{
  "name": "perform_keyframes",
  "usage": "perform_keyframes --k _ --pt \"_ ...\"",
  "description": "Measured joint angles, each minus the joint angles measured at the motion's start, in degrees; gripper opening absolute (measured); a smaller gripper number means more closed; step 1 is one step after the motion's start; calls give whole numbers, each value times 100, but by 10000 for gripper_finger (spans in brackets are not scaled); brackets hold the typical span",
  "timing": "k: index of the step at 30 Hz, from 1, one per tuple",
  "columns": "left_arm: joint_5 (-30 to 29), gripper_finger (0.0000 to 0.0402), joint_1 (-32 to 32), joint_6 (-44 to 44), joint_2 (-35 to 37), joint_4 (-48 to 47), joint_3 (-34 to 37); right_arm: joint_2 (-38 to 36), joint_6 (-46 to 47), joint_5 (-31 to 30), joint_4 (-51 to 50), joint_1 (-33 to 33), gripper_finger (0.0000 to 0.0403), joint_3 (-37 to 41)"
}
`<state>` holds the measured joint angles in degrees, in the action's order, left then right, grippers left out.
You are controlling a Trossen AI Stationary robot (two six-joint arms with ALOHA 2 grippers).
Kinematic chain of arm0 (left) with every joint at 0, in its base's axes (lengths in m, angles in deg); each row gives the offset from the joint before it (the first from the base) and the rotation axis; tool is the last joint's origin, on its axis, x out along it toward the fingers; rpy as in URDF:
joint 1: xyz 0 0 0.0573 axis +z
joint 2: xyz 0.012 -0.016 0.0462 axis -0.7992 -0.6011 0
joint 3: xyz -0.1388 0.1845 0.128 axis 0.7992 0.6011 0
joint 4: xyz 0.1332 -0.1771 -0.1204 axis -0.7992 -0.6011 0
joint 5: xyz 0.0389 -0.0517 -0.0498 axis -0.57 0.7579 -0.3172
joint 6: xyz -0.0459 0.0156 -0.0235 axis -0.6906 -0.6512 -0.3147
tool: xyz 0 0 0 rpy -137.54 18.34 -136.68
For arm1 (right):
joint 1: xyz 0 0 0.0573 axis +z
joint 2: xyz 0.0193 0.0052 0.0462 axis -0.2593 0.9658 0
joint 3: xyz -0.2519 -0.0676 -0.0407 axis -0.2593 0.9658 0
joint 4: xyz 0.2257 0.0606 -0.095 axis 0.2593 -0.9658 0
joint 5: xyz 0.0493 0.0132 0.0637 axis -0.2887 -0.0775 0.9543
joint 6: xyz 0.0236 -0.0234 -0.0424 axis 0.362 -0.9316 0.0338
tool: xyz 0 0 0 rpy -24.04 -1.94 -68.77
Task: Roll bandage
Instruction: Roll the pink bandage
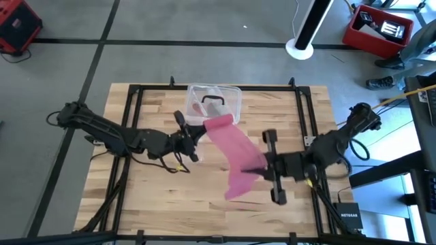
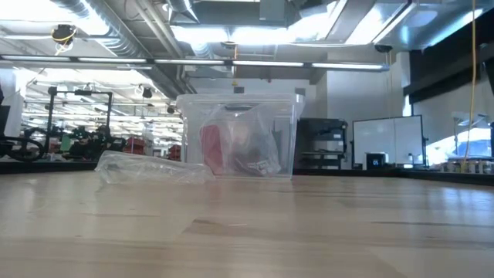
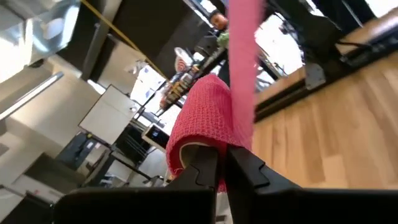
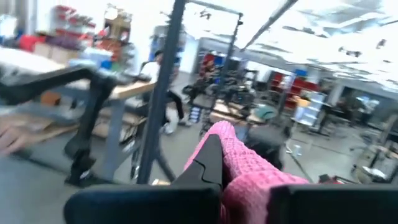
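The pink bandage (image 1: 235,153) stretches slantwise above the table's middle, from beside the clear box down toward the near right. My left gripper (image 1: 201,131) is shut on its far end, which curls into a loop (image 3: 202,124). My right gripper (image 1: 261,167) is shut on the strip farther along. A short tail (image 1: 237,189) reaches past the right gripper. The low view shows neither the bandage nor a gripper. My left gripper pinches the curled far end of the bandage (image 3: 214,158) between its two fingers, coming level from the table's left. The loop stands up from the fingers, and the strip (image 3: 244,50) runs on from it, lifted clear of the table. My right gripper pinches the strip partway along, at its right edge (image 1: 255,165), coming about level from the table's right. The fabric bunches between the fingers (image 4: 245,174). The tail beyond the hold hangs free.
A clear plastic box (image 1: 214,102) with things inside stands at the table's far middle (image 2: 239,135). A crumpled clear wrapper (image 2: 150,167) lies beside it. A black frame (image 1: 136,102) runs round the table's edges.
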<state>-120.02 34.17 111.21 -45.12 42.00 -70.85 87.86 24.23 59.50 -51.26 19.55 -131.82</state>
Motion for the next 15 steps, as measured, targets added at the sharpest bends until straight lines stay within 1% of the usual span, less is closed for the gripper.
perform_keyframes --k 5,10,12,15 --pt "118 2 -197 -51 -305 -137 95 4 59 -156 65 -451 1 -223" --pt "123 4 -421 -468 -712 -306 102 4 152 -243 54 -1097 1 -429" --pt "117 3 -531 -527 -849 -281 102 4 335 -186 61 -1409 1 -491" --pt "170 2 -681 -730 -1025 -284 102 4 628 91 15 -1927 1 -506"
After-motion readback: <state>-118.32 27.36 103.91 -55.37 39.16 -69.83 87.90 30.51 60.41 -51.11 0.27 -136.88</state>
